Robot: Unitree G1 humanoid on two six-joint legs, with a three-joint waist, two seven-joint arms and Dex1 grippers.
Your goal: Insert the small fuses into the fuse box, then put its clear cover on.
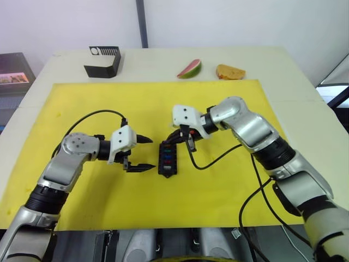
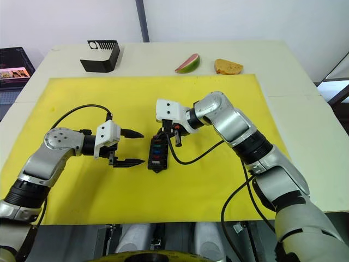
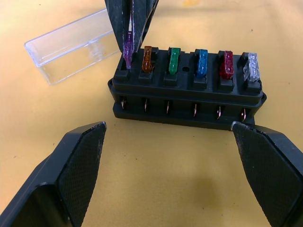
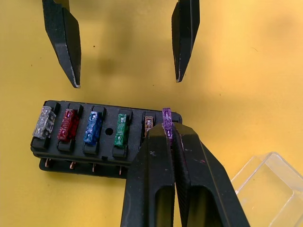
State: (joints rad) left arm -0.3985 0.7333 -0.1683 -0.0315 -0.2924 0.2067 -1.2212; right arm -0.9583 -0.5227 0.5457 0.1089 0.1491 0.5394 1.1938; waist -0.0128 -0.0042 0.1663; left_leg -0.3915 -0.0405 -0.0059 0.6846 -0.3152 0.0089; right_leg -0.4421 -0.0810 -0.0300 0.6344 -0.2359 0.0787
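Note:
The black fuse box (image 1: 166,159) lies on the yellow mat (image 1: 82,103) between my two grippers. Five small fuses stand in one row of it: grey (image 4: 43,122), red (image 4: 68,124), blue (image 4: 93,126), green (image 4: 121,129) and orange (image 4: 148,124). My right gripper (image 4: 168,132) is shut on a purple fuse (image 3: 128,47), whose lower end sits at the end slot and stands higher than the others. My left gripper (image 1: 146,153) is open, level with the box on its left side and apart from it. The clear cover (image 3: 71,45) lies on the mat just beyond the box, on the right gripper's side.
A larger black slotted stand (image 1: 103,61) sits at the table's back left. A watermelon slice (image 1: 189,69) and a piece of bread (image 1: 230,71) lie at the back, off the mat. Black cables loop from both wrists over the mat.

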